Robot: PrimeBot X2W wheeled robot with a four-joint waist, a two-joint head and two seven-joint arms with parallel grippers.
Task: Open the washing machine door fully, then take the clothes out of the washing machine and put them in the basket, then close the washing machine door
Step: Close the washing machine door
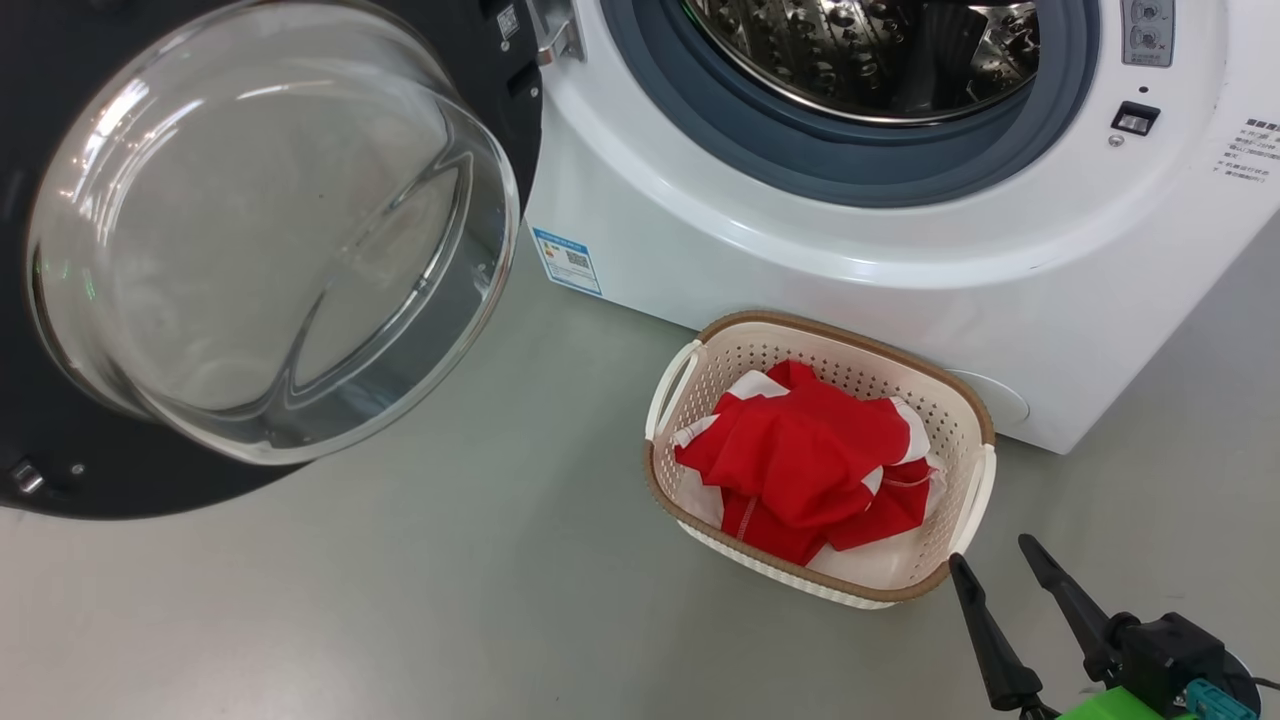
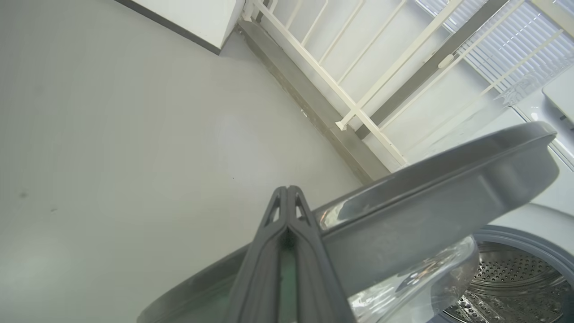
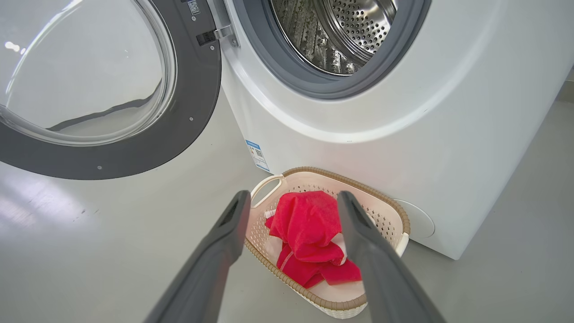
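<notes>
Red fabric with white trim: the clothes (image 1: 800,450), one heap, garment count impossible to tell. Heaped inside the one basket (image 1: 850,365), cream perforated plastic with a brown woven-look rim and two white side handles. Basket on the grey floor (image 1: 400,600), just ahead of the right gripper (image 1: 991,551) and slightly to its left. In the right wrist view, framed between that gripper's two dark fingers.

Right gripper spread wide, holding nothing, left fingertip near the basket rim.

One washing machine (image 1: 800,260), white, just beyond the basket from the right gripper, with one grey rubber ring (image 1: 760,150) around one perforated steel drum (image 1: 870,50). One washing machine door (image 1: 270,230), standing wide open, ahead and well to the left of the right gripper.

Writing:
- Blue label (image 1: 567,261) with a QR code on the machine's lower front corner, text too small to read.
- Small QR sticker (image 1: 506,20) on the door's hinge side.
- Printed dark lines (image 1: 1255,150) at the machine's right front, unreadable.

Added by the head view: a grey label (image 1: 1147,30) with two round printed symbols, and a latch socket (image 1: 1135,118) below it.

Added by the left wrist view: the left gripper (image 2: 287,190), two fingers pressed together, holding nothing, lying across the door's grey edge. Cannot tell whether touching it. Cream railing (image 2: 350,103) beyond the fingertips.
</notes>
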